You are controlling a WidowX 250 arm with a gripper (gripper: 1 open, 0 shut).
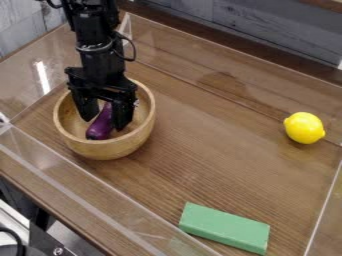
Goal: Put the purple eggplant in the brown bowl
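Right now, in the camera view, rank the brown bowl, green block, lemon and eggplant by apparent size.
1. brown bowl
2. green block, though it lies nearest the camera
3. lemon and purple eggplant: too close to rank, the eggplant being partly hidden by the gripper

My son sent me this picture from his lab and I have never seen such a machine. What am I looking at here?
It is one robot arm, seen by a single camera looking down at a wooden table from the side. At the arm's end is a black gripper, a two-fingered claw pointing straight down into a brown bowl. Its fingers stand open, and a purple eggplant, a small toy, lies inside the bowl between them; nothing is held. Elsewhere on the table are a yellow lemon at the right and a flat green block near the front edge. Clear walls surround the table.
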